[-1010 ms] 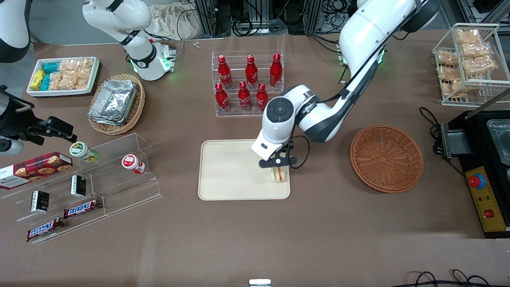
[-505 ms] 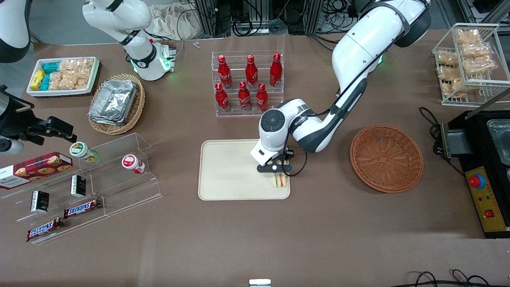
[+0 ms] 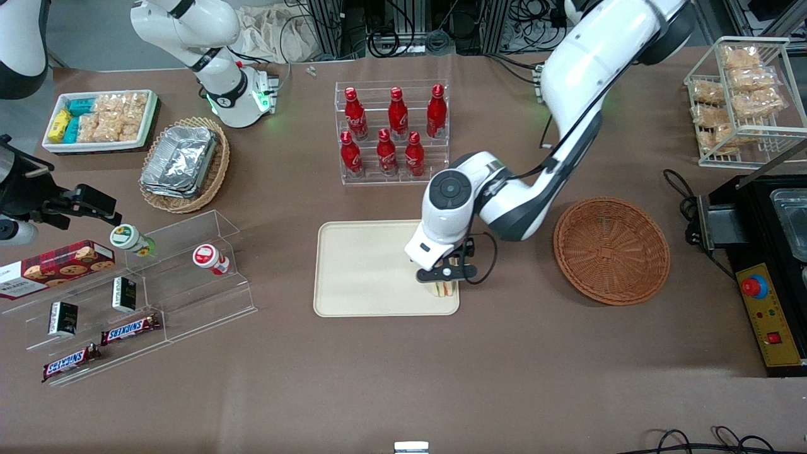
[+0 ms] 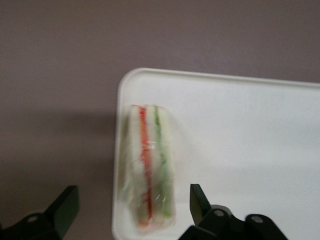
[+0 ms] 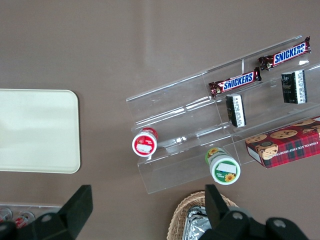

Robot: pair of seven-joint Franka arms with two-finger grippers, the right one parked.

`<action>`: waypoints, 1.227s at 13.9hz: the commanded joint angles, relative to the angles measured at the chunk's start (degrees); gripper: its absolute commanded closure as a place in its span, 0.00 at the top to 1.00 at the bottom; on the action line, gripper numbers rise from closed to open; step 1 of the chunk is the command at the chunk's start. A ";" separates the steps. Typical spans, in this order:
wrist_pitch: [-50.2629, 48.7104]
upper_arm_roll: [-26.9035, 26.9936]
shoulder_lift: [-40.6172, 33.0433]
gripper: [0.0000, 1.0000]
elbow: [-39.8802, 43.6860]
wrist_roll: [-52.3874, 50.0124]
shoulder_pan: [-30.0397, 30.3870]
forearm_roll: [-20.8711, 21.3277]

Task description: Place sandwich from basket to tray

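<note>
1. Brown table top, cluttered; near to far below.
2. Nearest task item: sandwich (image 3: 444, 289) lies on the tray (image 3: 359, 271), in the tray corner toward the working arm's end, nearer the front camera than most of the tray. Wrist view shows the sandwich (image 4: 148, 170) on its side, just inside the tray (image 4: 240, 130) rim, wrap intact.
3. Gripper (image 3: 443, 277) hangs directly above the sandwich, fingers spread. Wrist view: gripper (image 4: 132, 207) fingers stand either side of the sandwich, clear gap on both, no contact. So released, holding nothing.
4. Step, my read: placement done, release done; what remains is retreat.
5. Next move calls for a straight vertical lift so the spread fingers don't clip the wedge or nudge it over the low rim, which it sits right against.
6. Basket (image 3: 611, 250) is well apart from the tray, toward the working arm's end, and has nothing in it.
7. Farthest: rack of red bottles (image 3: 391, 129), farther from the camera than the tray; not involved.
</note>
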 commanded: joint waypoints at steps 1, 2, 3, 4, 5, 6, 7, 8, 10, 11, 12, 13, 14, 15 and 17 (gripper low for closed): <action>-10.79 0.10 -11.39 1.00 -1.22 4.00 2.39 -3.48; -14.04 0.19 -14.73 1.00 -1.57 7.25 3.80 -6.01; -18.07 0.19 -17.72 1.00 -1.48 11.89 6.34 -8.90; -21.85 0.19 -20.27 1.00 -1.22 16.03 8.97 -11.72; -24.59 0.27 -22.65 1.00 -1.30 19.46 11.61 -13.83; -26.44 0.28 -24.15 1.00 -1.39 22.63 14.60 -14.81; -27.85 0.28 -25.38 1.00 -1.39 25.36 16.89 -15.95; -28.65 0.28 -26.53 1.00 -1.31 27.30 18.82 -17.18; -29.97 0.36 -28.29 1.00 -1.57 30.38 22.52 -17.72; -31.89 0.45 -28.65 1.00 -1.57 32.05 24.54 -18.07; -34.09 1.84 -29.69 1.00 -1.74 33.81 24.91 -18.16; -35.76 6.29 -30.31 1.00 -2.27 36.70 24.04 -18.25; -36.13 11.30 -31.62 1.00 -2.71 40.47 21.16 -18.34; -36.48 16.31 -32.77 1.00 -3.76 43.20 19.13 -18.42; -36.13 19.16 -36.28 1.00 -7.35 46.73 18.84 -18.43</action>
